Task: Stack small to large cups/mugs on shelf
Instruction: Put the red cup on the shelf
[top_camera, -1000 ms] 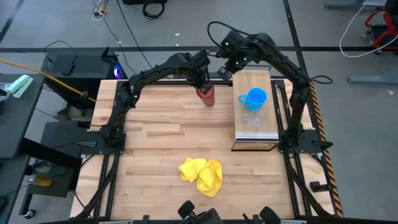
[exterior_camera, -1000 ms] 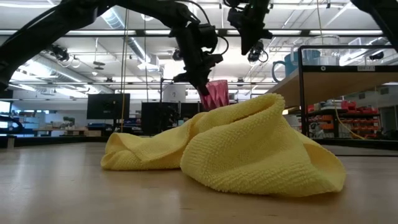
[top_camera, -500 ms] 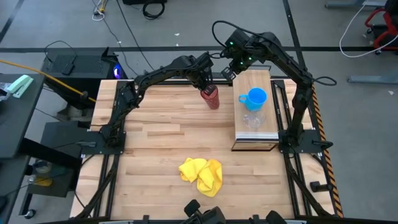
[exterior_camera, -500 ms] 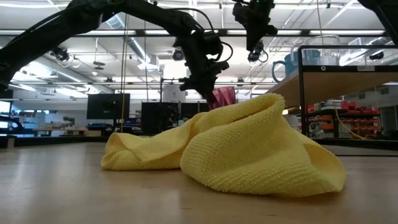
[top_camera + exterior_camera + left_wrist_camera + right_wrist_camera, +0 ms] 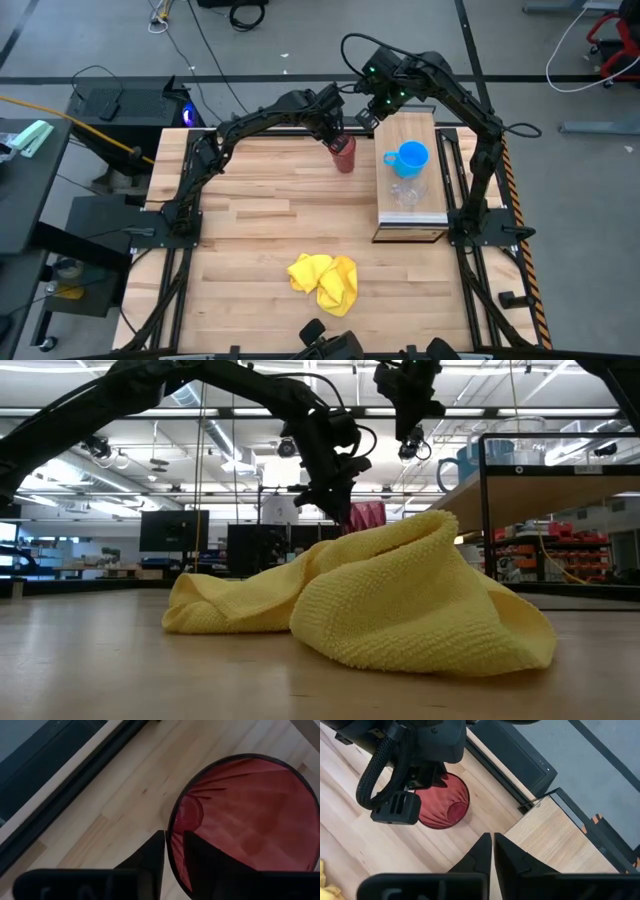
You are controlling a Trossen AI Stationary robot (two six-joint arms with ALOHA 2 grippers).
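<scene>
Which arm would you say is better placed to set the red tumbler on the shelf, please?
Probably the left: its tool is opening at the red tumbler's rim, beside the shelf. The right tool is shut and empty.

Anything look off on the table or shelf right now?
Nothing stands out. The left gripper is opening at the rim of the red tumbler near the shelf, which holds the blue mug and clear cup upright. A yellow cloth lies crumpled, unrelated to the stacking.

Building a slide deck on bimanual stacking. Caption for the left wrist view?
Left gripper opening at the rim of the dark red tumbler above the wooden tabletop.
</scene>
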